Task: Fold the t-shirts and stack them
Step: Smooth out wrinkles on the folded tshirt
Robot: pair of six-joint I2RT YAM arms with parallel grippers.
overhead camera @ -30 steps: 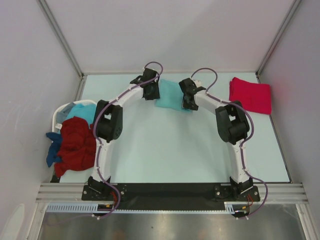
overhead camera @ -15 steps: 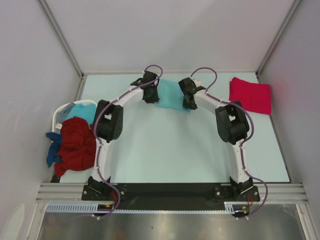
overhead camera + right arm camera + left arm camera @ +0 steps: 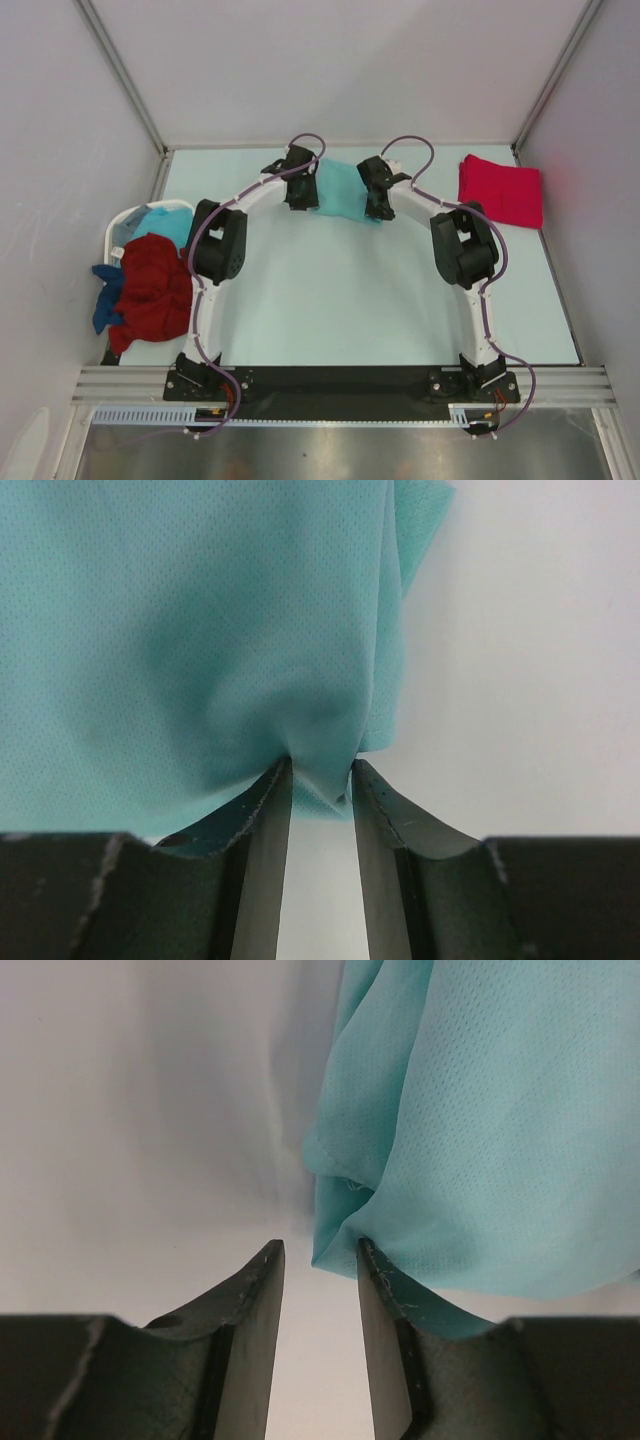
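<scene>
**Teal shirt gets its fold at the far side of the table**

The table (image 3: pixel 330 300) is wide and pale. At its left edge stands a white basket (image 3: pixel 118 228), and a pile of shirts (image 3: pixel 155 290) waits in it and spills over the side. A red shirt (image 3: pixel 500 190) lies folded flat at the far right. The teal shirt (image 3: pixel 342 188) lies at the far middle, between the two arms.

The right claw (image 3: pixel 321 765) is closing on a bunch of teal cloth at its tips. The left claw (image 3: pixel 318 1245) has its jaws a little apart with a corner of the teal shirt in the gap. The shirt's edge reaches in past one finger (image 3: pixel 385 1290).

I think this is the folding step, not the stacking yet. Next, the left claw needs to grab its own corner. Then both claws can lift together and lay the cloth over evenly.
</scene>
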